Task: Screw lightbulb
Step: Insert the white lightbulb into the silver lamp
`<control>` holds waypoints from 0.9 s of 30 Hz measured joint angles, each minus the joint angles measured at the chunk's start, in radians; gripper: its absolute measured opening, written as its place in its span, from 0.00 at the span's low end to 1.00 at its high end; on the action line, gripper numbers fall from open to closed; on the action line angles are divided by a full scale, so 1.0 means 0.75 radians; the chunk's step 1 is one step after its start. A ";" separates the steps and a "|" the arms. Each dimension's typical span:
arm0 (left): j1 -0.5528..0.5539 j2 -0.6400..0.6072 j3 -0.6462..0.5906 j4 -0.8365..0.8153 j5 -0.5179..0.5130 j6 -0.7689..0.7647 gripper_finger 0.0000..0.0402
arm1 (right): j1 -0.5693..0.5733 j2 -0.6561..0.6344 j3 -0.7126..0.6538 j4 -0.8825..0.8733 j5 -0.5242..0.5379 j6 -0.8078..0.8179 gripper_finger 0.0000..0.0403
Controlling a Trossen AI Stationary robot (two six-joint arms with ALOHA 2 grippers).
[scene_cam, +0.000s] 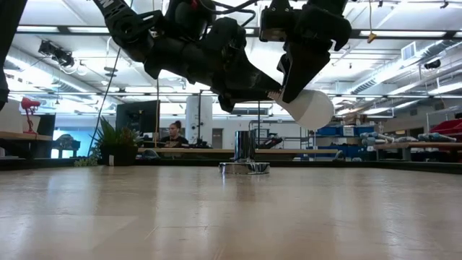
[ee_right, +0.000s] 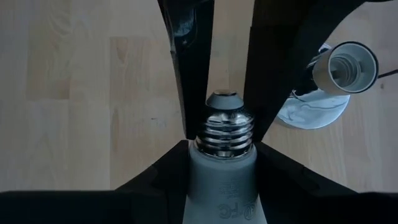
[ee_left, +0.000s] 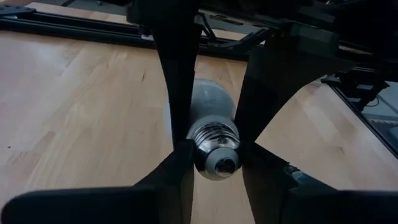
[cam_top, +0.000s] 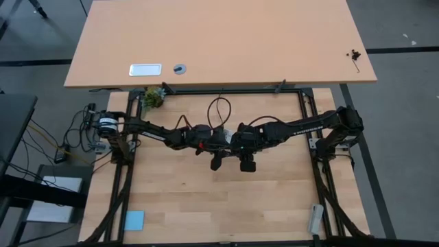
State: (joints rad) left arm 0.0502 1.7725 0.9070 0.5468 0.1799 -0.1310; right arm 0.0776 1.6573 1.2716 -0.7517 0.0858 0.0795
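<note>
Two pincers [ee_right: 221, 149] [ee_left: 214, 155] clamp lightbulb [scene_cam: 312, 108]; right wrist and low views show socket [ee_right: 345, 67].

Overhead looks straight down, low looks level across; both wrist cameras closely share the lightbulb [ee_left: 208, 134].

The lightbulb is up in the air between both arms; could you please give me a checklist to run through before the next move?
1. Right end effector gripping the lightbulb by its white body: ok.
2. Left end effector firmly closed on the screw end: cannot tell.
3. Lightbulb clear of the table: ok.
4. Socket empty: ok.
5. Lightbulb lined up with the socket: not ok, the socket sits off to one side.
</note>
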 joint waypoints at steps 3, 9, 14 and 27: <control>0.000 0.000 0.000 0.000 -0.001 0.001 0.27 | -0.001 0.000 0.000 0.001 0.000 -0.001 0.40; 0.000 0.000 0.000 0.001 -0.036 0.032 0.26 | 0.000 0.000 -0.001 0.005 0.025 0.017 0.43; 0.001 0.000 0.000 0.000 -0.050 0.035 0.26 | 0.011 0.000 0.024 -0.003 0.125 0.029 0.52; 0.053 -0.039 -0.001 0.045 -0.050 0.066 0.26 | 0.072 -0.091 0.257 -0.291 0.442 -0.001 0.59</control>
State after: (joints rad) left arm 0.0898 1.7430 0.9058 0.5802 0.1421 -0.0813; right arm 0.1318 1.5892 1.4648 -0.9702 0.4172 0.0784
